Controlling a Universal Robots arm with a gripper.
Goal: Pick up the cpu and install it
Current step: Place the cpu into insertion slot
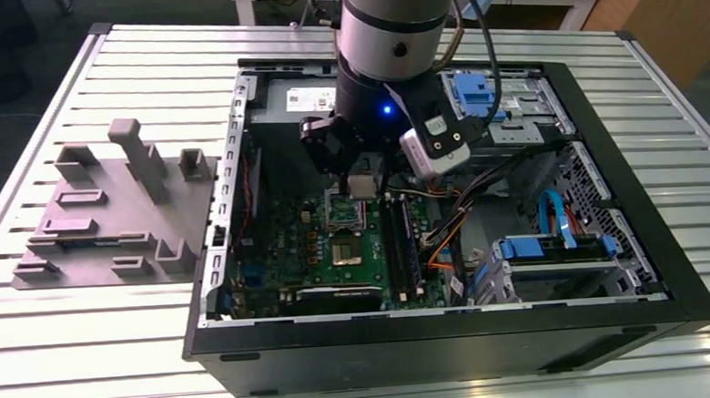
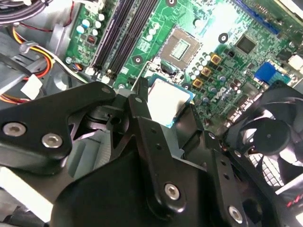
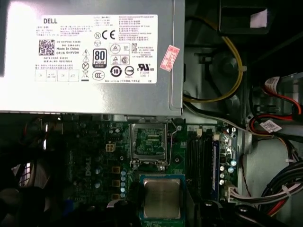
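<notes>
As one pincer (image 2: 166,113) holds one cpu (image 2: 165,97) clamped above the motherboard (image 2: 222,19), one open socket (image 2: 182,47) sits just beside it

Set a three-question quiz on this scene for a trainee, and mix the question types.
1. True or false: the cpu already sits in the motherboard's socket.
2. What does the pincer hold? A a screwdriver; B the cpu; C a coin.
3. Fill in: in the exterior view, the grey fixture stands on the table at the exterior view's ____ of the computer case.
Key: 1 false, the socket is empty; 2 B; 3 left.
</notes>
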